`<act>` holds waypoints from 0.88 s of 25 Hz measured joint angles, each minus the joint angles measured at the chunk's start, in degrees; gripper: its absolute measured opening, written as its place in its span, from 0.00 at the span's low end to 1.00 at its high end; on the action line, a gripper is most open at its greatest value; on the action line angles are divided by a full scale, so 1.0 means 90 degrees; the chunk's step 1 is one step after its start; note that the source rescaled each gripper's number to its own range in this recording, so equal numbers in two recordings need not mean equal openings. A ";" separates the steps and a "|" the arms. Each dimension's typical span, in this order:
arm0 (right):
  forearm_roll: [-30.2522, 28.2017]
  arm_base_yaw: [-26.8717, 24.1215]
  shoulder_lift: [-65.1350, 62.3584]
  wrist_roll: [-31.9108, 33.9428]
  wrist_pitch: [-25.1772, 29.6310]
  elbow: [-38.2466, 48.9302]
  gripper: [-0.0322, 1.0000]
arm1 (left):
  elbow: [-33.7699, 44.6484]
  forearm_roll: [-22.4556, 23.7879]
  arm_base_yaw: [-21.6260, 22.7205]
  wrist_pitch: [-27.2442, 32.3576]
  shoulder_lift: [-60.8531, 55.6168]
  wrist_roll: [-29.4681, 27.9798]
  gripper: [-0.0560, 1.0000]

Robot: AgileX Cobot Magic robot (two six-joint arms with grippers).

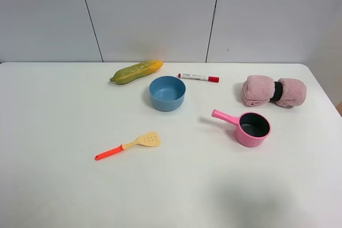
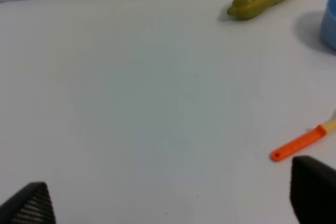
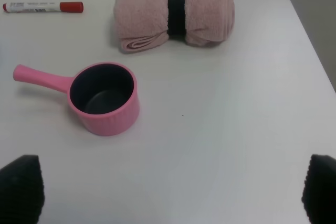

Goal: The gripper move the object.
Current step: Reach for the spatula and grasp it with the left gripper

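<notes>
On the white table [image 1: 53,110], the toy spatula [image 1: 128,146] is being shown lying flat, near the blue bowl [image 1: 167,93] and touched by nothing. From the left wrist, only its orange handle is being seen; the blade is being cut off by the picture edge. The left gripper [image 2: 170,198] and the right gripper [image 3: 170,187] are being shown spread wide and empty, with only their dark fingertips [image 2: 31,205] being caught at the corners
</notes>
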 joint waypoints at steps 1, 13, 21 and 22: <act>0.0000 0.0000 0.0000 0.0000 0.0000 0.0000 1.00 | 0.0000 0.0000 0.0000 0.0000 0.0000 0.0000 1.00; 0.0000 0.0000 0.0000 0.0000 0.0000 0.0000 1.00 | 0.0000 0.0000 0.0000 0.0000 0.0000 0.0000 1.00; 0.0000 0.0000 0.0000 0.0000 0.0000 0.0000 1.00 | 0.0000 0.0000 0.0000 0.0000 0.0000 0.0000 1.00; 0.0000 0.0000 0.0000 0.0000 0.0000 0.0000 1.00 | 0.0000 0.0000 0.0000 0.0000 0.0000 0.0000 1.00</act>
